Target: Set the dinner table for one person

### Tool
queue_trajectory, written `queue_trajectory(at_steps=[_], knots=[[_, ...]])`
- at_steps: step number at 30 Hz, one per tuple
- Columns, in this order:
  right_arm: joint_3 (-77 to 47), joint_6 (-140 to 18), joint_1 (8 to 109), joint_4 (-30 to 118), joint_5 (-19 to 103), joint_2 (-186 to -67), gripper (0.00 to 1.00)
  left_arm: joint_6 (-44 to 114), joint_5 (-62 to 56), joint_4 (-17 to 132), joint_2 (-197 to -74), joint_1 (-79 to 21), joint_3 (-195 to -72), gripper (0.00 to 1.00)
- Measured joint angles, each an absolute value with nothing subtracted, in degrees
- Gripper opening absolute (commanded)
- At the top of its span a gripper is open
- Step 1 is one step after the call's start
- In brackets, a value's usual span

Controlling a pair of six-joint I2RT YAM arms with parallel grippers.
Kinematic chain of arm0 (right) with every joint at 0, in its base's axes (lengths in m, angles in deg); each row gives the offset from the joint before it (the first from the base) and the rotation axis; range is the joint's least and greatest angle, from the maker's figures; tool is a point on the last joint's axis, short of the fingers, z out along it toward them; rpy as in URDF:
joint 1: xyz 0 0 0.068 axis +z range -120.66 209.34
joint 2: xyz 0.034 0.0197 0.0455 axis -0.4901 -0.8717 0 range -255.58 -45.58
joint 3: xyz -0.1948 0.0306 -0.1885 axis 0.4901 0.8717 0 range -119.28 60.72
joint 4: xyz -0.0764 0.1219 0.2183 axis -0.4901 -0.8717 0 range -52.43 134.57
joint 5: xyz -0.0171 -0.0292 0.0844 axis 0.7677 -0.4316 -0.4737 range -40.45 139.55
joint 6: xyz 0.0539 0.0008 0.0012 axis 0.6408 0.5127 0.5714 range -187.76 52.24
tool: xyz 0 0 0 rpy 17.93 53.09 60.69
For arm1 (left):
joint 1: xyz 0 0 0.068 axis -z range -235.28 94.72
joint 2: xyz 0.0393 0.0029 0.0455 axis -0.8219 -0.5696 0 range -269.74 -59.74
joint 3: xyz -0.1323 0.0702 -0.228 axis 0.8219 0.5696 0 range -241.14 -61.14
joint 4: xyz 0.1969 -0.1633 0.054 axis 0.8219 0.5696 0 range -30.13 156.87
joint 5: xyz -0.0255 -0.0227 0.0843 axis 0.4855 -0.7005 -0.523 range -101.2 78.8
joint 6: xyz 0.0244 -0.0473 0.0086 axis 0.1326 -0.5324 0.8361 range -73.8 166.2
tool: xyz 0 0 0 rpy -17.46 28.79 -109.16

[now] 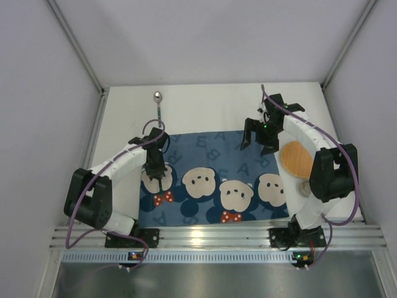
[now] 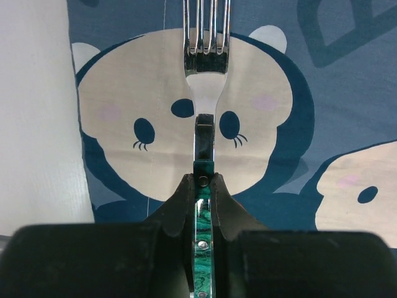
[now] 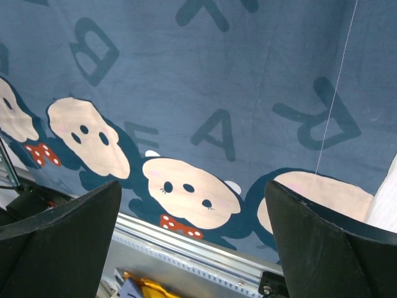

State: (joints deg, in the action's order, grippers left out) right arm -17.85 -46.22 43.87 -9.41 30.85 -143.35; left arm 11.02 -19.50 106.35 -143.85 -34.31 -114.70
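Nearest, the rail [image 1: 217,239] runs along the near edge of the table [image 1: 211,102], whose white top spreads under the mat [image 1: 211,146] and out to the walls. Both arm bases sit on the rail. Just beyond, the left claw [image 2: 203,186] is clenched on the green handle of a fork [image 2: 205,81], tines pointing away, over the mat's leftmost mouse face. I cannot tell whether the fork touches the cloth.

The step in hand looks like laying the fork at the left of the setting. Next it probably calls for a short descent until the fork lies flat, then a release and a straight lift so the handle is not dragged askew. Nothing seems to stand in its way.

Farther on, the right claw [image 1: 256,143] hangs released and empty over the mat's far right part. A wooden disc [image 1: 296,158] lies at the mat's right edge, beside the right arm. Farthest, a spoon [image 1: 158,107] lies on bare table beyond the mat
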Motion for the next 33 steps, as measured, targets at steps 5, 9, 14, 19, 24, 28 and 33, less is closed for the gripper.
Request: queue_trajectory(at_steps=[5,9,14,19,24,28,33], knots=[[-17.26,-46.70,43.87,-8.64,30.81,-143.07,0.99,10.34,-19.58,103.55,-143.90,-33.78,-112.61,0.00],[-16.03,-46.77,43.87,-8.07,30.81,-142.70,0.99,10.63,-20.13,102.50,-143.90,-33.74,-111.60,0.09],[-14.46,-46.81,43.85,-7.72,30.85,-142.35,1.00,11.59,-20.92,102.15,-143.81,-33.74,-111.19,0.43],[-13.19,-47.10,43.54,-7.31,31.09,-141.65,1.00,13.01,-23.23,106.37,-143.72,-33.76,-116.82,0.56],[-11.25,-47.03,43.30,-7.16,31.46,-139.48,1.00,17.58,-26.08,107.51,-148.03,-35.18,-134.31,0.52],[-10.15,-46.70,43.21,-7.13,31.55,-138.70,1.00,21.95,-26.32,106.07,-159.59,-39.07,-151.99,0.53],[-10.11,-46.55,42.97,-7.40,32.77,-137.95,1.00,25.67,-26.21,103.95,-176.07,-43.03,-170.40,0.52]])
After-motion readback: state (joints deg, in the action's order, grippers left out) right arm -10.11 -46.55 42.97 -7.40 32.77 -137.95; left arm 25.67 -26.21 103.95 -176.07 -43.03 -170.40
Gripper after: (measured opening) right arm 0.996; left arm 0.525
